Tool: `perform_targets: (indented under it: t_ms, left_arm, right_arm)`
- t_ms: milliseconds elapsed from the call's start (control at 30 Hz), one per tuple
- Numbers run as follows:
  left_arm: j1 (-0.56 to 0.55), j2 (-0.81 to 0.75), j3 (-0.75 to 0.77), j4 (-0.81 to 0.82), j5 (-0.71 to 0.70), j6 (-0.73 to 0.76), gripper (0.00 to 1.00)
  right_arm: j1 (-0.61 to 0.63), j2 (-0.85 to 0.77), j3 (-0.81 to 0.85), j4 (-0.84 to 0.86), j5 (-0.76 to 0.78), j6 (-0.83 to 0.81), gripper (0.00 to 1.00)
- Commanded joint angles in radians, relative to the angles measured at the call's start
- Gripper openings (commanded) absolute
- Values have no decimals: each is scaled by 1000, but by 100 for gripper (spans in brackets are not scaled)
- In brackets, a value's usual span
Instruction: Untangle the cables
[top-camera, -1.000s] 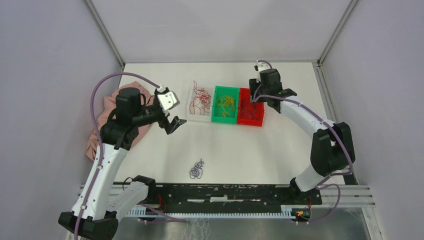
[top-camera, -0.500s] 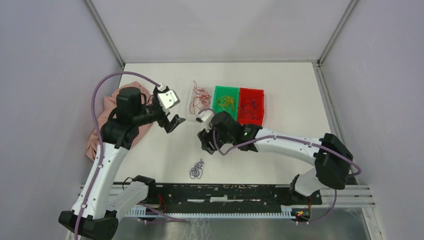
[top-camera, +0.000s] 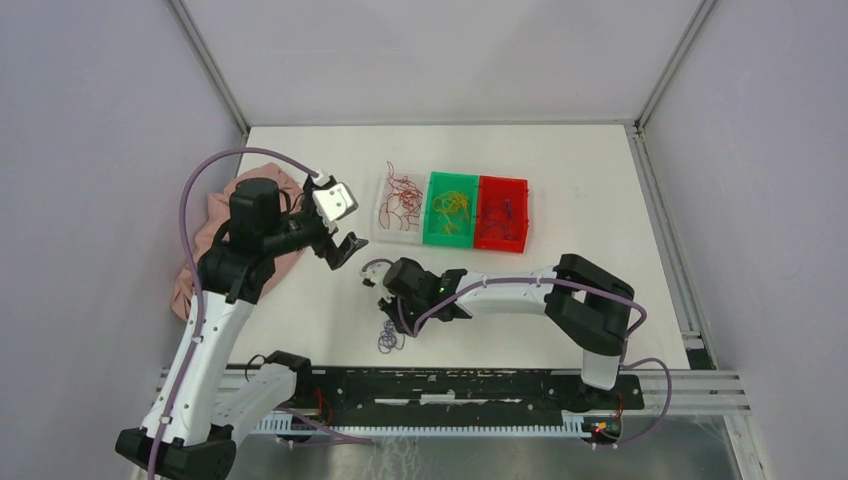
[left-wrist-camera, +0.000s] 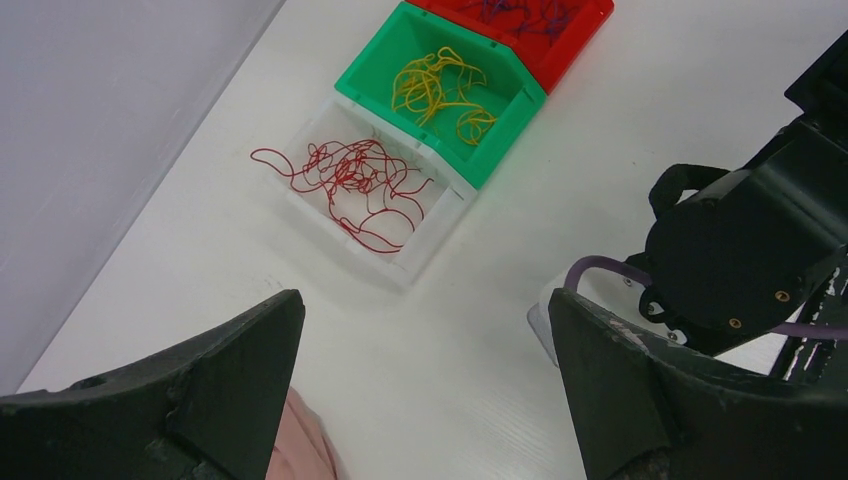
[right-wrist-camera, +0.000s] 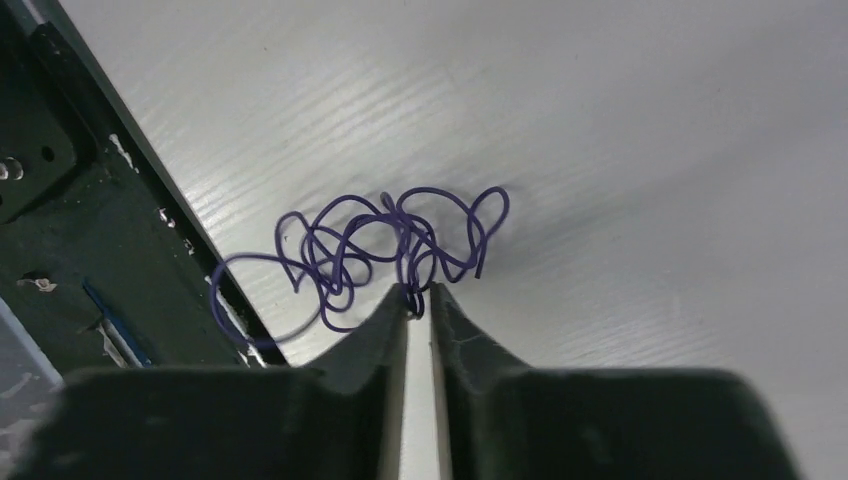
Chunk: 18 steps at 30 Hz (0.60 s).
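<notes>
- The white counter (top-camera: 560, 160) carries everything; I take the green bin (top-camera: 448, 240) on it as my reference for all places.
- My left arm (top-camera: 215, 330) rises far to the left of the green bin, and its wrist is nearer to me than the bin.
- My right arm (top-camera: 520, 290) lies low over the counter, on the near side of the green bin, and reaches toward the left.
- A pink cloth (top-camera: 215, 215) is bunched well to the left of the green bin, partly under the left arm.
- A clear bin (top-camera: 398, 238) touches the left side of the green bin and a red bin (top-camera: 500, 244) touches its right side.
- The left hand (left-wrist-camera: 425, 305) is spread wide and holds nothing; it hangs left of the clear bin.
- The right hand (right-wrist-camera: 420, 293) is narrow, with only a slit between the fingers. Its tips are at the purple clump (right-wrist-camera: 405, 240), and one strand sits between them. I cannot tell if it is already pinched.
- This purple clump lies on the counter, well toward me from the green bin and a little left.
- Red cables (left-wrist-camera: 355, 180) are in the clear bin, and one loop hangs over its far rim.
- Yellow cables (left-wrist-camera: 435, 90) are inside the green bin.
- Some purple cables (top-camera: 505, 210) are in the red bin.
</notes>
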Motion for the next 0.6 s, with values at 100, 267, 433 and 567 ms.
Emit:
perform_targets:
  t_ms: [100, 267, 433, 567]
  left_arm:
    - [0, -28, 20, -24, -4, 44, 99]
    - [0, -38, -3, -23, 61, 20, 99]
    - [-1, -60, -23, -85, 219, 55, 100]
    - [-1, -52, -35, -124, 233, 58, 100]
  right_arm:
    - [-44, -162, 1, 109, 15, 29, 0]
    - [-120, -353, -51, 133, -43, 39, 0]
    - [-191, -507, -71, 132, -78, 32, 0]
    - [-296, -570, -64, 95, -73, 43, 0]
